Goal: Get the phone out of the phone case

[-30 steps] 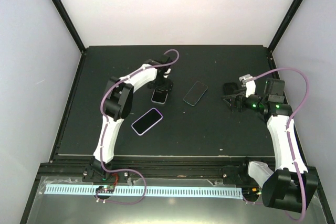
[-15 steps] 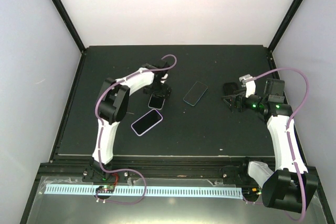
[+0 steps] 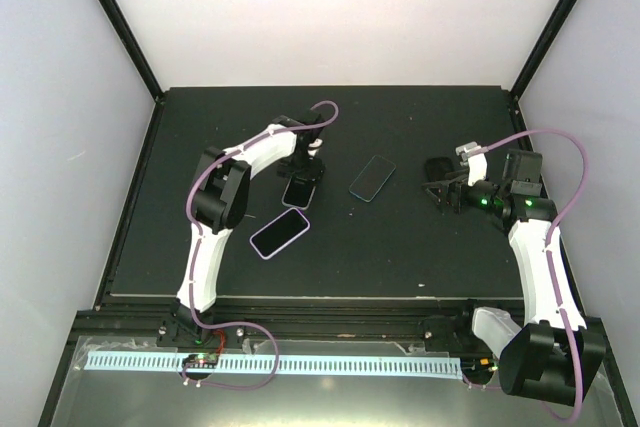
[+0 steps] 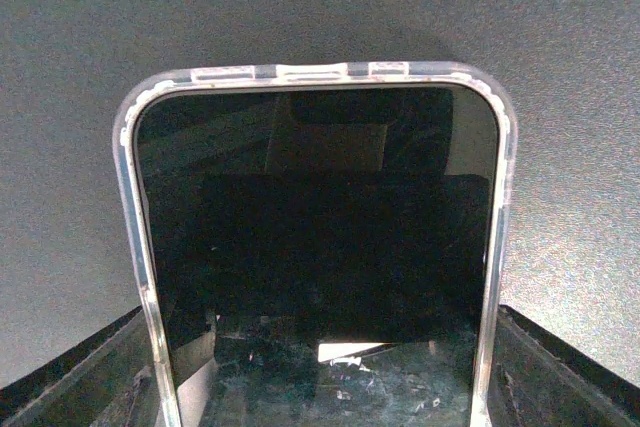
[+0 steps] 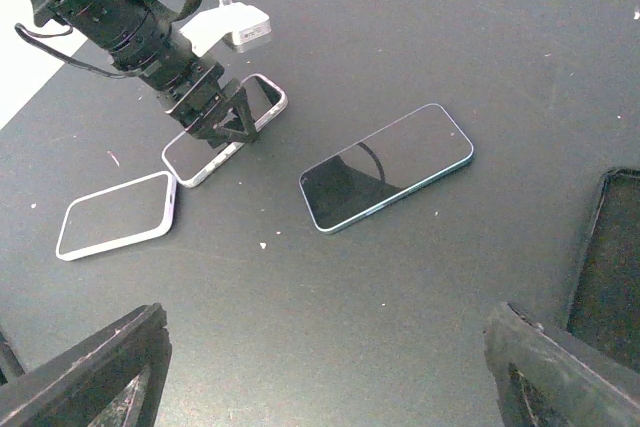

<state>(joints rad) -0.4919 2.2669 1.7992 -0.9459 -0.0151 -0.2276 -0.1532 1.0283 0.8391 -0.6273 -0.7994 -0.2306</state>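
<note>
Item: phone (image 4: 318, 247) in a clear case (image 4: 320, 73), lying face up and flat on the dark table (image 3: 400, 257), left of centre and toward the far side. Attendant: left gripper (image 3: 303, 177), set down over the phone's far end, one finger along each long edge; the wrist view cuts off the fingertips, so whether they press the case or merely flank it cannot be told. Right gripper (image 3: 437, 194): released, jaws wide with nothing between them, hovering well apart on the right side. Other stock: a white-rimmed phone (image 3: 279, 232) just near of the worked item, and a teal-edged phone (image 3: 372, 178) between the two arms, both flat and untouched. Condition of task: phone fully seated, no corner lifted. Hazards, by judgement: a squeeze across the long edges would likely clamp case and phone together instead of parting them; with no second hold, the whole item may slide or lift as one piece; a slip off the smooth rim could knock it against the white-rimmed neighbour.
</note>
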